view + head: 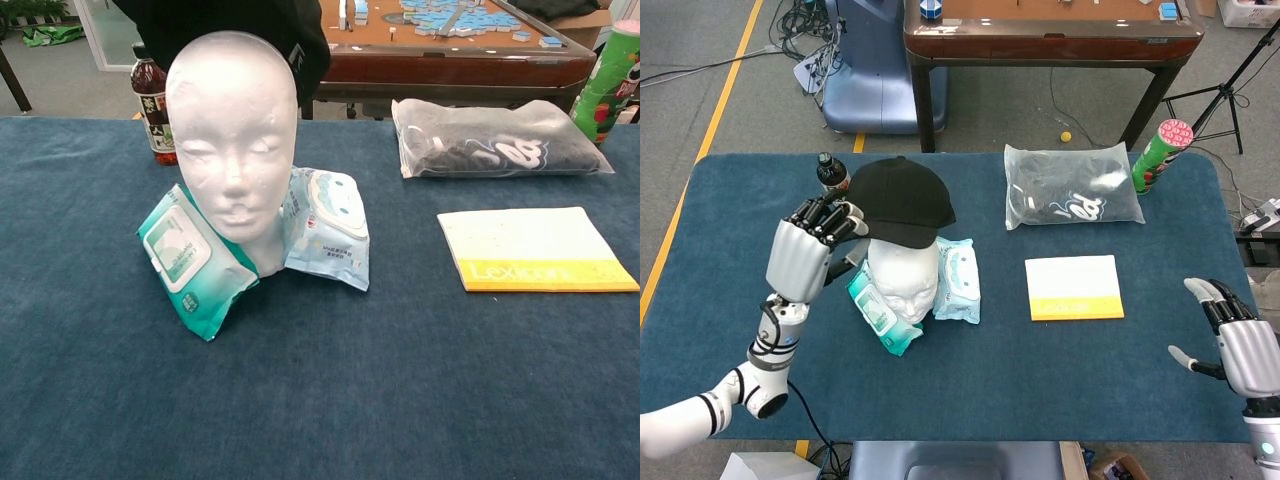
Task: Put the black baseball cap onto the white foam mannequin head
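Note:
The black baseball cap [898, 200] hangs over the top of the white foam mannequin head [904, 283], covering its crown in the head view. In the chest view the cap [240, 25] shows behind and above the mannequin head [232, 140]; whether it touches the foam I cannot tell. My left hand [810, 250] holds the cap at its left edge, fingers curled on the rim. My right hand [1240, 340] stays at the table's right front with fingers spread, holding nothing.
Two wipe packs [960, 280] lean against the mannequin's base. A dark drink bottle [830, 172] and a water bottle stand behind it. A clear bag of dark items [1070, 190], a green can [1160, 155] and a white-yellow booklet [1074, 288] lie to the right.

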Controlling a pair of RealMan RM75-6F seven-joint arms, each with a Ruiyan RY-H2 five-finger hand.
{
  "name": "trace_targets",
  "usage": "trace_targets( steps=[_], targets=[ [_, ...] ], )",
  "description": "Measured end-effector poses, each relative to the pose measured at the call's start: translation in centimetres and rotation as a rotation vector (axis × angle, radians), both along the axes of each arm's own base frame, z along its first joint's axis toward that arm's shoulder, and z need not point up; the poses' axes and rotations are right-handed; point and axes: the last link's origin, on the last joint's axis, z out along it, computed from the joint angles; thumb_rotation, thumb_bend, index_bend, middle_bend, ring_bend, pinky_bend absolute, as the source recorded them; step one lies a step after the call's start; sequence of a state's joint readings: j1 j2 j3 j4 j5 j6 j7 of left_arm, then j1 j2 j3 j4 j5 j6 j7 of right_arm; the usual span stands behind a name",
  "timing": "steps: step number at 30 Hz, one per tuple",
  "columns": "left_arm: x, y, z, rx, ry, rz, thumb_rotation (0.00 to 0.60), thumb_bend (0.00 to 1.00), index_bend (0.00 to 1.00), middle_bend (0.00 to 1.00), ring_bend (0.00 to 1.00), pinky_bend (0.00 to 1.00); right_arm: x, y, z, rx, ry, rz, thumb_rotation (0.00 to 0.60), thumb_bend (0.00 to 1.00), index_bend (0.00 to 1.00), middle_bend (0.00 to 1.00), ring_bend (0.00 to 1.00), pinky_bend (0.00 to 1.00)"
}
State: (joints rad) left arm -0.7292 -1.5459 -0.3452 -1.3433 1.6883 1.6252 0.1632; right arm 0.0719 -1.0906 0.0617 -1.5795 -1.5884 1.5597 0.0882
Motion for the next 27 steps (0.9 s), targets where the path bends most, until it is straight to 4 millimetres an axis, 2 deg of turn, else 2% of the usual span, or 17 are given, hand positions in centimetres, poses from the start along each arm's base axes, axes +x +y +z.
trace_targets(
  steps=[9, 20, 23, 27],
  targets=[
    [-0.9, -3.0, -1.8, -0.036, -0.001, -0.022, 0.6, 0.38, 0.85, 0.52, 0.3, 0.49, -0.1, 0.0, 0.1, 0.0, -0.004, -0.001, 0.6, 0.0, 0.13, 0.18, 0.12, 0.3],
    [-4.3, -7.3, -3.7, -0.098, -0.005, 0.001, 0.6, 0.38, 0.85, 0.52, 0.3, 0.49, 0.0, -0.1, -0.2, 0.004, 0.005, -0.004, 0.6, 0.0, 0.13, 0.18, 0.12, 0.3],
    [-5.2, -8.3, -4.1, -0.106, -0.002, 0.004, 0.6, 0.38, 0.8, 0.52, 0.3, 0.49, 0.0, -0.1, -0.2, 0.003, 0.005, -0.004, 0.6, 0.0, 0.13, 0.18, 0.12, 0.3],
    [-6.0, -9.5, -4.6, -0.111, 0.02, -0.011, 0.6, 0.38, 0.66, 0.52, 0.3, 0.49, -0.1, -0.2, -0.2, 0.003, 0.006, -0.007, 0.6, 0.0, 0.13, 0.18, 0.12, 0.3]
  ],
)
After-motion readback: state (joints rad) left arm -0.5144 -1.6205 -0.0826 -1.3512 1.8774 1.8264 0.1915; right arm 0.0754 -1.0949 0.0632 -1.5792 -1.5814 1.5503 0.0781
